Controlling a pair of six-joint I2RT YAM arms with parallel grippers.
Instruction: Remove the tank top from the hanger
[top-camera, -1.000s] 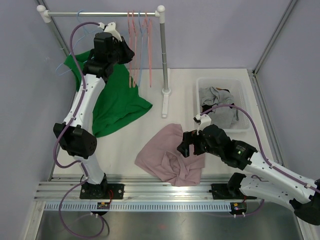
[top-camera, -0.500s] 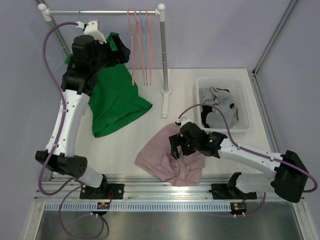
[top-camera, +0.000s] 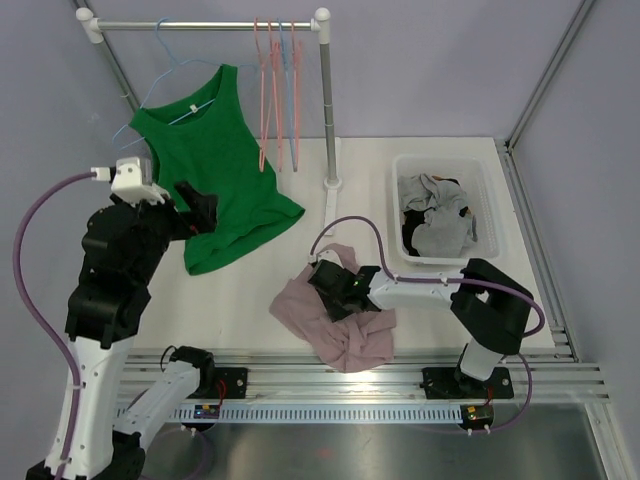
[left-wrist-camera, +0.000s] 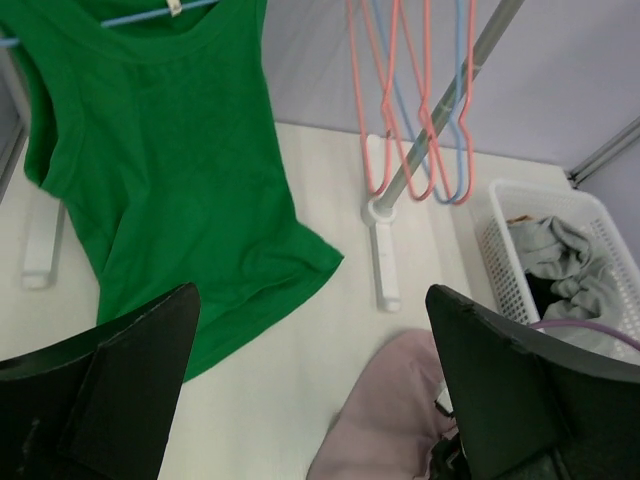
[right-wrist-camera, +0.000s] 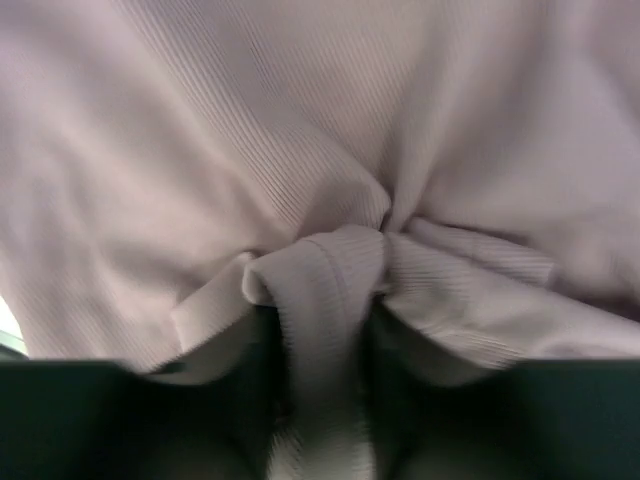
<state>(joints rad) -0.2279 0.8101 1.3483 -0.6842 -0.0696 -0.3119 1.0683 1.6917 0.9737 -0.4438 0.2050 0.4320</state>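
Note:
The green tank top (top-camera: 215, 180) hangs on a light blue hanger (top-camera: 165, 75) from the rack's bar, its hem lying on the table. It also shows in the left wrist view (left-wrist-camera: 170, 170). My left gripper (top-camera: 197, 205) is open and empty, held in the air in front of the top's lower left part, apart from it. Its fingers (left-wrist-camera: 100, 400) frame the left wrist view. My right gripper (top-camera: 335, 285) is down on the crumpled pink garment (top-camera: 345, 330) and shut on a fold of it (right-wrist-camera: 325, 290).
Several empty pink and blue hangers (top-camera: 280, 90) hang on the bar beside the rack's white post (top-camera: 326, 110). A white basket (top-camera: 445, 160) of grey and black clothes stands at the right. The metal rail runs along the near edge.
My left arm has drawn back from the hanger at the bar, down and left, leaving the tank top hanging. My right gripper has slid left over the pink garment, which is now bunched.

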